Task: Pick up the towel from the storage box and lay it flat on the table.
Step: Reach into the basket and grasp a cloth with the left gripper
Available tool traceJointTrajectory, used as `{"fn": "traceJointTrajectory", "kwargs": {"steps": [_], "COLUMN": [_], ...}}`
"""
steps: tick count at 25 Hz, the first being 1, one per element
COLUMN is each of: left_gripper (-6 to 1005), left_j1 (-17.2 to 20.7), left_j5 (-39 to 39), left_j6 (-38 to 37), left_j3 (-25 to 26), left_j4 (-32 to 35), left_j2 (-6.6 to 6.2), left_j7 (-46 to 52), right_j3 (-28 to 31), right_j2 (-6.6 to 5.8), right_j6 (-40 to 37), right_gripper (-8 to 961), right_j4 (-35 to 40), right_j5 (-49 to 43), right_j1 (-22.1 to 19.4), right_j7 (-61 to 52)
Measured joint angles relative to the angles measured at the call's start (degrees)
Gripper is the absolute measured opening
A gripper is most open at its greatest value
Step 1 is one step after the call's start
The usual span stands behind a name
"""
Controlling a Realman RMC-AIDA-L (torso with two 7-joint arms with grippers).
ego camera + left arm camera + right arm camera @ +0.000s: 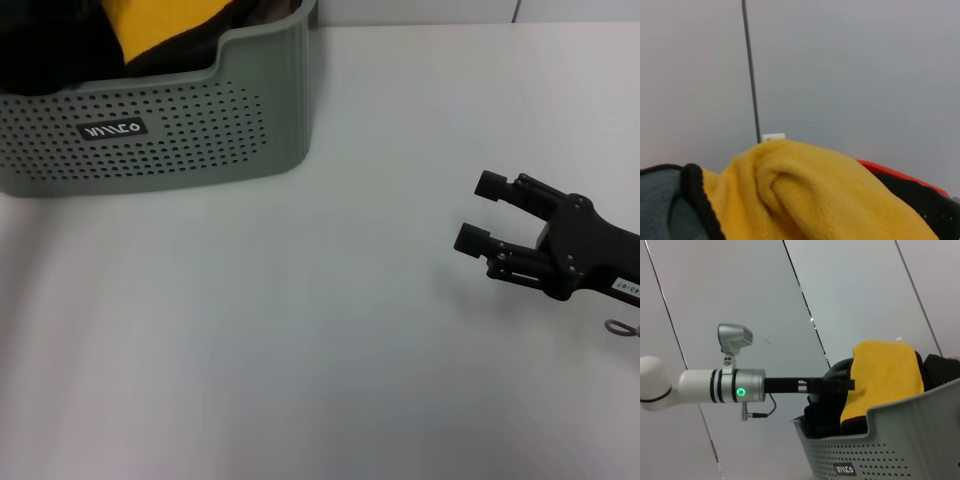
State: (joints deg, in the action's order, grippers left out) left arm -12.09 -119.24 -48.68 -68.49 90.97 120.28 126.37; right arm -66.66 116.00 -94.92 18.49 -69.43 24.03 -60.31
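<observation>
The storage box (pixel 200 130) stands at the table's (pixel 300 330) far left, and its rim (pixel 900 440) also shows in the right wrist view. The towel (pixel 160 25) lies in it with its yellow face up, rising above the rim (pixel 882 375). In the left wrist view the towel (pixel 830 200) bulges close in front, with a black-edged grey-green part beside it. My left gripper (pixel 832 385) reaches into the box level with the towel, its tip buried among cloth. My right gripper (pixel 481 212) hovers open over the table's right side, holding nothing.
Plain black fabric (pixel 50 50) fills the box beside the towel and bunches around the left gripper (pixel 822 410). The left arm (pixel 715 386) stretches out level towards the box. A panelled wall stands behind. White tabletop spreads between the box and the right gripper.
</observation>
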Motion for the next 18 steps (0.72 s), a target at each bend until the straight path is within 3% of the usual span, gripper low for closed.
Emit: {"fn": "traceJointTrajectory", "kwargs": {"steps": [18], "left_gripper": [349], "left_j1": [-2.64], "left_j5": [-0.14], "left_j6": [0.60], "left_j3": [-0.35], "left_j4": [-4.12], "left_j2": [-0.22], "left_j7": [-1.04], "right_j3": [0.20], "right_j2": [0.19], "right_j6": [0.01], "right_gripper": [870], "right_j4": [0.06], "right_j5": [0.00], "right_j1": [-0.44], "right_j7": [0.63]}}
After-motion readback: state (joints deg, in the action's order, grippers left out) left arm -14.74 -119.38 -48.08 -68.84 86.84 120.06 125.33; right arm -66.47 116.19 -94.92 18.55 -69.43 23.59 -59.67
